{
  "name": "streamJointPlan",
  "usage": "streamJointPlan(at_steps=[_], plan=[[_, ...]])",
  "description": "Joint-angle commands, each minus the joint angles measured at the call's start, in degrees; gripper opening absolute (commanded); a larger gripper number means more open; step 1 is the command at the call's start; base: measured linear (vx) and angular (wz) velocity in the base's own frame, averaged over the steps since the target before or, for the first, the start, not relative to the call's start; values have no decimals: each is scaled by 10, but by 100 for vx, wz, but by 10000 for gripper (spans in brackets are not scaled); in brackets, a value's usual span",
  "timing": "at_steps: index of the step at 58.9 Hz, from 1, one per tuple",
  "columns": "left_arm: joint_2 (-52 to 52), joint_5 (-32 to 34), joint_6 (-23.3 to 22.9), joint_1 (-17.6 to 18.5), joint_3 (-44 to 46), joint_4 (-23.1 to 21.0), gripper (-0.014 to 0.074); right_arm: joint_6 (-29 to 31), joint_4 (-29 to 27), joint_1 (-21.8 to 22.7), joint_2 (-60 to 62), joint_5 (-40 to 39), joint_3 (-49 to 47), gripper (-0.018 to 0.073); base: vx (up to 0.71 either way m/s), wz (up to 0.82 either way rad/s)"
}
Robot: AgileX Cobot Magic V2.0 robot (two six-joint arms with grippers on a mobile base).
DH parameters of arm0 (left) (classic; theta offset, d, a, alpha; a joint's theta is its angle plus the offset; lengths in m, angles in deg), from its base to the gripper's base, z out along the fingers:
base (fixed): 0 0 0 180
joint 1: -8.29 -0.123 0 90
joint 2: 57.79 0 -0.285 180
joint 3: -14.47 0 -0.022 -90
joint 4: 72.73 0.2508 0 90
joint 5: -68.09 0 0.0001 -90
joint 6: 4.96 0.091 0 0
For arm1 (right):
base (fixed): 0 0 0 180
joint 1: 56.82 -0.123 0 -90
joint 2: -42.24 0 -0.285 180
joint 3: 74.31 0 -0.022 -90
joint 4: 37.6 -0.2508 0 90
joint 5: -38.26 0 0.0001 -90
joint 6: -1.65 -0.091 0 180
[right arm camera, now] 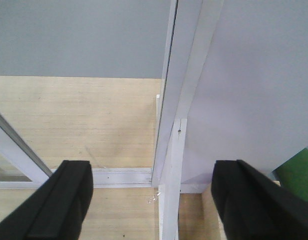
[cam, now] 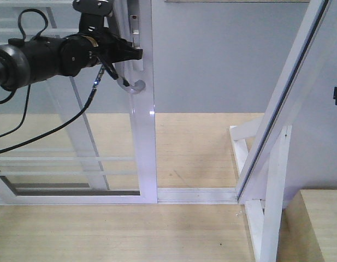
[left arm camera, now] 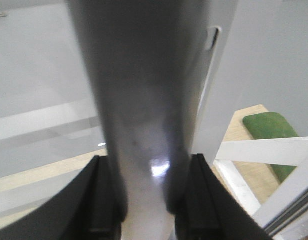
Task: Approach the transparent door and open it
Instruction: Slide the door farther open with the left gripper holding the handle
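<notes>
We see the transparent door (cam: 75, 109) as clear glass in glossy white framing (handle (cam: 136, 82) smooth grey), over matt pale wood-grain floor (cam: 201, 147).

Floor: pale wood-grain boards (cam: 201, 147), running from the foreground to a grey back wall (cam: 212, 54).
Track: a white rail (cam: 195, 194) lies across the floor from left to right.
Door on track: the transparent door (cam: 75, 158) stands in the rail at the left.
Support frame: white wooden braces (cam: 269, 196) stand on the floor at the right.
Green item: lies on the raised wooden platform, identity unclear.
</notes>
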Motion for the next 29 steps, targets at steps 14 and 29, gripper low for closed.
streamJointPlan(at_steps=[14, 29], plan=[[-124, 132, -5, -65, -97, -4, -6, 0, -1, 4, 12, -44, -16, 564, 0, 0], [-151, 134, -5, -105, -133, -4, -6, 0, -1, 4, 12, -44, -16, 564, 0, 0]])
